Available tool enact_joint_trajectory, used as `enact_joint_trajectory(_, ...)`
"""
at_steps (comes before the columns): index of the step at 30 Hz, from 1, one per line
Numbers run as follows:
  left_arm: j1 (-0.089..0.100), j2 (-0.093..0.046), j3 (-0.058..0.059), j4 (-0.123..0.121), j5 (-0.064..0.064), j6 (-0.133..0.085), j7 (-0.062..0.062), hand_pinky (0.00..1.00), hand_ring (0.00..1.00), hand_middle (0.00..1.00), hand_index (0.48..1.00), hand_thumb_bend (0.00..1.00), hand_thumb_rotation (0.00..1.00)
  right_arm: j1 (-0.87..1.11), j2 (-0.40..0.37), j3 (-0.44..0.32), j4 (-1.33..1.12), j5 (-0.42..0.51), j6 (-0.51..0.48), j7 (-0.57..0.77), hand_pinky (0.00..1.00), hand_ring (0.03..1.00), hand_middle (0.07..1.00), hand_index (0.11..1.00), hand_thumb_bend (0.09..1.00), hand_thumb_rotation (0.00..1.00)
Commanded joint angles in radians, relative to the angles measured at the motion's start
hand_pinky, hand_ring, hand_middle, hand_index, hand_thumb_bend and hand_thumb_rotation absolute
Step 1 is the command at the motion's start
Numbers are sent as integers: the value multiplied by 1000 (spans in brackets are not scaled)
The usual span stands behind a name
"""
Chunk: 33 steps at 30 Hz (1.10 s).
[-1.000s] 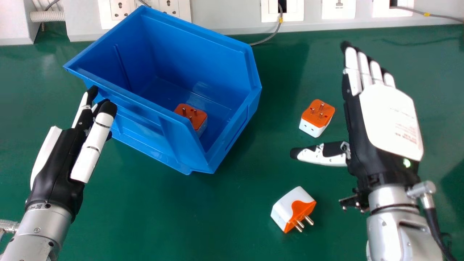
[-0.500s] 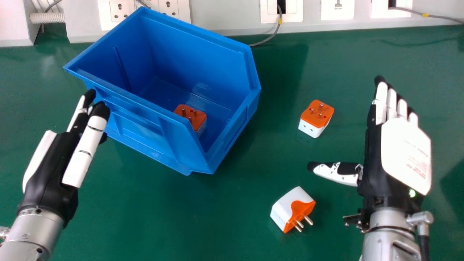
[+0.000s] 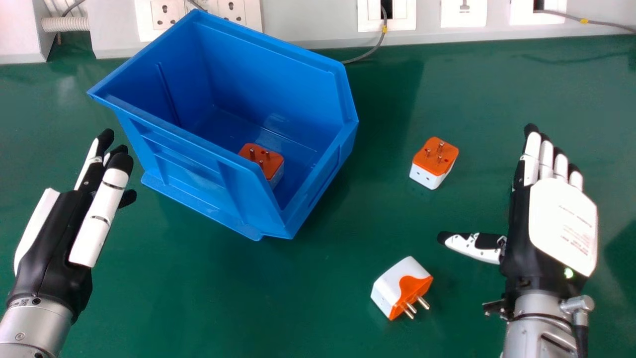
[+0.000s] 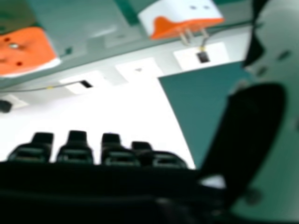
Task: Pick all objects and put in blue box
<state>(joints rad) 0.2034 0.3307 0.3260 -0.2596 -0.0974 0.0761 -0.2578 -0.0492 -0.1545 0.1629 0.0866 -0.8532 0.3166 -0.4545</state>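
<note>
My right hand is held open over the table's right side, to the right of both loose adapters, its thumb out to the left; in the right hand view the hand's fingers are straight. My left hand is open, left of the blue box and apart from it. One orange-and-white adapter lies inside the box. Another adapter rests on the table with pins up. Nearer the front, a third adapter lies on its side. Two adapters, one orange and one white-and-orange, appear in the right hand view.
The green table meets a pale wall panel with sockets behind the box. A grey cable runs down from a socket to behind the box's right side.
My right hand has moved back toward the table's front edge and to the right. My left hand has drawn away from the box, leftward and nearer the front. The box and adapters stay put.
</note>
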Motion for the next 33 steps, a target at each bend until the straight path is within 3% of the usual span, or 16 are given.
enact_joint_trajectory(1,8,18,15,-14,-2,-22,-3,895,965,982,1000,438,1000,-40,-18,-20,14,14,23,10,1000,1000,1000,1000,732,237)
enact_joint_trajectory(5,15,19,15,-28,-4,-15,-3,895,964,981,1000,450,1000,-79,-35,-31,32,20,67,32,1000,1000,1000,1000,731,215)
enact_joint_trajectory(8,14,20,15,-19,-3,-18,-3,894,963,980,1000,454,1000,-121,-56,-36,70,20,93,36,1000,1000,1000,1000,735,203)
enact_joint_trajectory(12,15,22,14,-27,0,-11,-2,894,963,980,1000,462,1000,-181,-88,-36,140,21,121,47,1000,1000,1000,1000,745,187)
enact_joint_trajectory(23,18,24,16,-37,-5,-6,-3,885,958,976,1000,477,1000,-288,-134,-26,316,76,139,89,1000,1000,1000,1000,757,135)
enact_joint_trajectory(33,28,22,19,-61,-6,4,-1,886,959,976,1000,473,999,-373,-159,-2,437,124,154,145,1000,1000,1000,990,775,113)
